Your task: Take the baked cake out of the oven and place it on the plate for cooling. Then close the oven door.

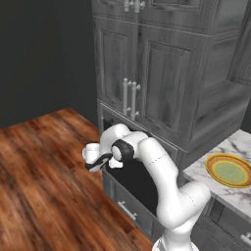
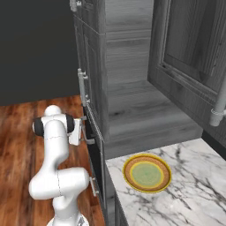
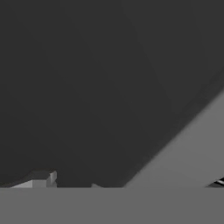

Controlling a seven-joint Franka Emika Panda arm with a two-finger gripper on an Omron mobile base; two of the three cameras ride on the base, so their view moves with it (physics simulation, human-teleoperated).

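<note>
The arm's gripper (image 1: 93,156), jaws wide and empty, sits by the oven door (image 1: 139,184); the plate (image 1: 229,170) rests on the marble surface (image 1: 238,193) at three o'clock.

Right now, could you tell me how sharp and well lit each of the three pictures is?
Left base view: evenly lit, slightly soft; the plate on the marble counter reads clearly. Right base view: similar, with a soft shadow under the cabinet overhang and a dark, featureless wall. Hand view: dim, blurred, almost all dark grey, nothing identifiable.
</note>
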